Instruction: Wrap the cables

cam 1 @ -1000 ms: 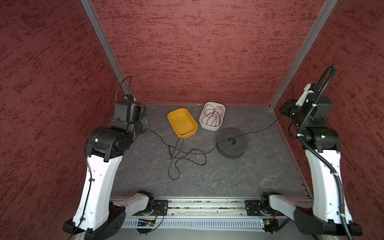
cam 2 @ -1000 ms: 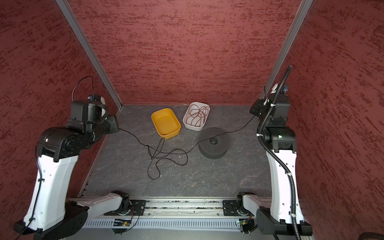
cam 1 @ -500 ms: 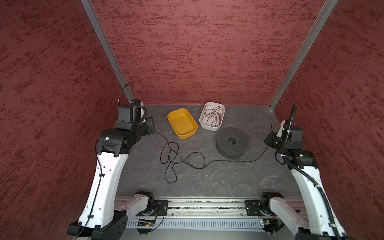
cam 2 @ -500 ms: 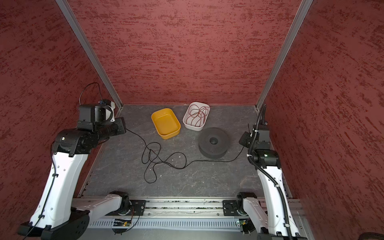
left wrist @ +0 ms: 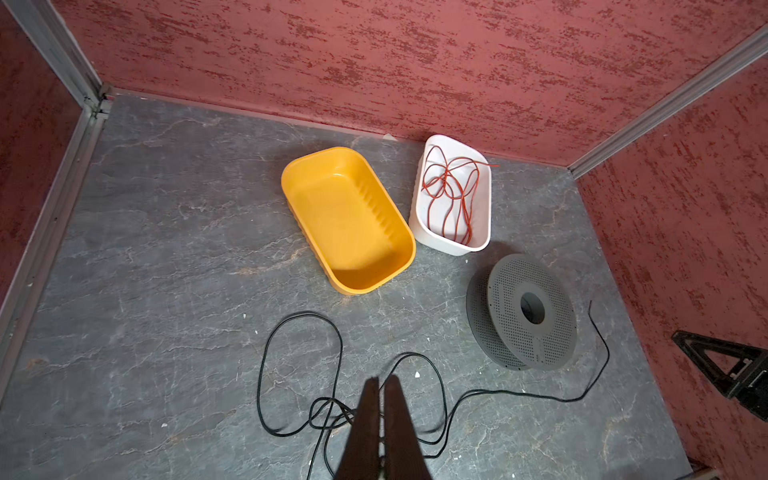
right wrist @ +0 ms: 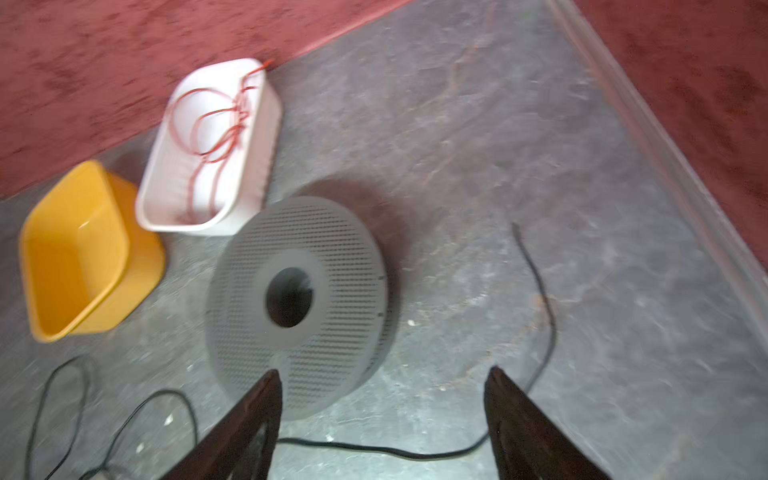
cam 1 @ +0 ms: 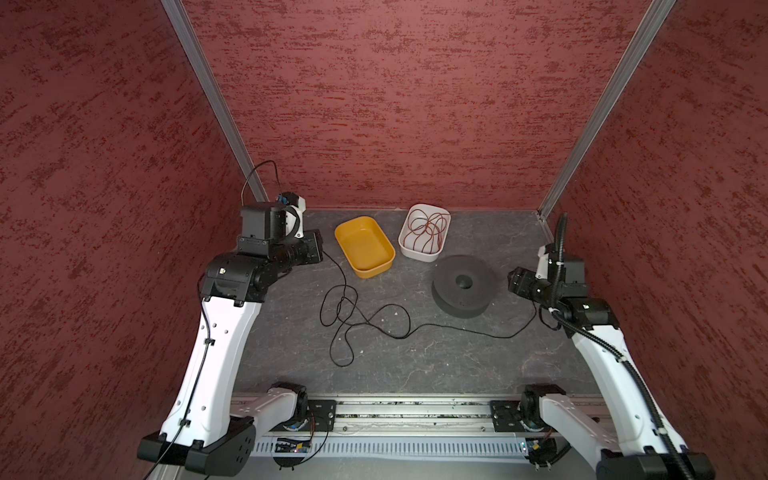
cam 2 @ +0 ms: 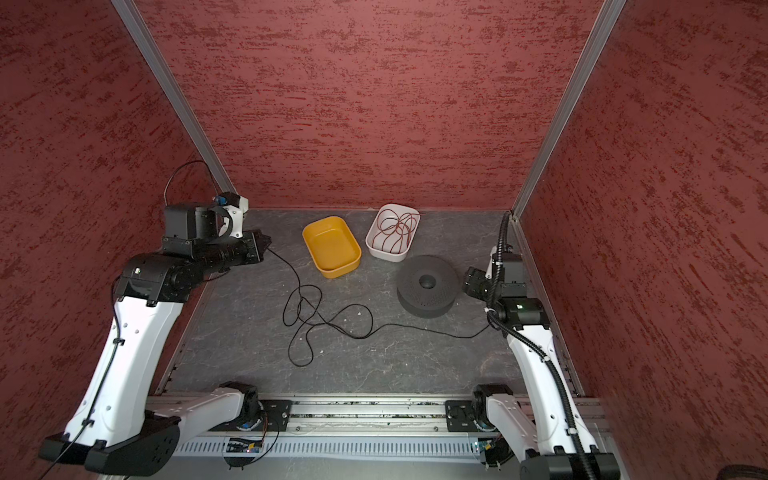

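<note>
One thin black string-like wire (left wrist: 523, 393) lay slack in loose crossing loops on the grey marbled desk (cam 1: 457, 365), in front of the yellow plastic tray (cam 1: 374, 271) and the dark perforated round spool (cam 1: 482, 291). One stretch ran up into the left claw (left wrist: 381, 380), pinched shut on it. Right claw (right wrist: 383, 370) gaped wide, empty. Wire judged light, limp, tangle-prone; best gripped near the free end by the spool. Count: one black wire, one red wire (cam 1: 428, 226) in one white tray (cam 1: 419, 254), one empty yellow tray, one spool
</note>
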Available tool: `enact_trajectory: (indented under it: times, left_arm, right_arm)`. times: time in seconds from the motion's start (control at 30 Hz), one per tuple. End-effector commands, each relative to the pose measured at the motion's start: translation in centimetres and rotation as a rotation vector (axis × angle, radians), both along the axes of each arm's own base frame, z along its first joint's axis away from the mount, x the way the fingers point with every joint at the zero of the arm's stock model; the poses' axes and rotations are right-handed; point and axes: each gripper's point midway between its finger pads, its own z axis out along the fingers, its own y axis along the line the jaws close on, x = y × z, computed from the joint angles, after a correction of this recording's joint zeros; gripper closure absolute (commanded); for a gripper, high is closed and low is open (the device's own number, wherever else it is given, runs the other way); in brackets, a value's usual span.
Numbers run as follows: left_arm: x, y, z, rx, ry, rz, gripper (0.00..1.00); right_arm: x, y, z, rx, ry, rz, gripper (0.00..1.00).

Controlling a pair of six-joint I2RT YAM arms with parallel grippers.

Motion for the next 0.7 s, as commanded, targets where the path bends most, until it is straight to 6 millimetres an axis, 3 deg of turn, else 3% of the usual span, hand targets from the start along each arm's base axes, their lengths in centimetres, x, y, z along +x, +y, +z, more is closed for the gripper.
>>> enact_trajectory:
  times: [0.0, 0.1, 0.3, 0.5, 0.67]
  left_arm:
    - [0.2, -1.3, 0.5, -0.021, -0.03, -0.067, 0.98]
    - [0.4, -1.6, 0.0, -0.024, -0.014, -0.076, 0.98]
    - [0.8, -1.9, -1.5, -0.026, 0.029, -0.079, 0.98]
    - [1.1, -1.9, -2.0, -0.025, 0.041, -0.072, 0.98]
    - [1.0, -1.9, -1.9, -0.026, 0.04, -0.071, 0.98]
  right_arm:
    - [0.5, 7.3, 4.3, 0.101, -0.157, 0.31, 0.22]
    - [0.3, 12.1, 5.0, 0.111, -0.209, 0.465, 0.21]
    - [0.1, 20.6, 3.7, 0.124, -0.259, 0.695, 0.22]
    - [-1.4, 29.6, 0.8, 0.117, -0.282, 0.916, 0.28]
    - [-3.6, 35.6, -2.0, 0.146, -0.271, 1.068, 0.3]
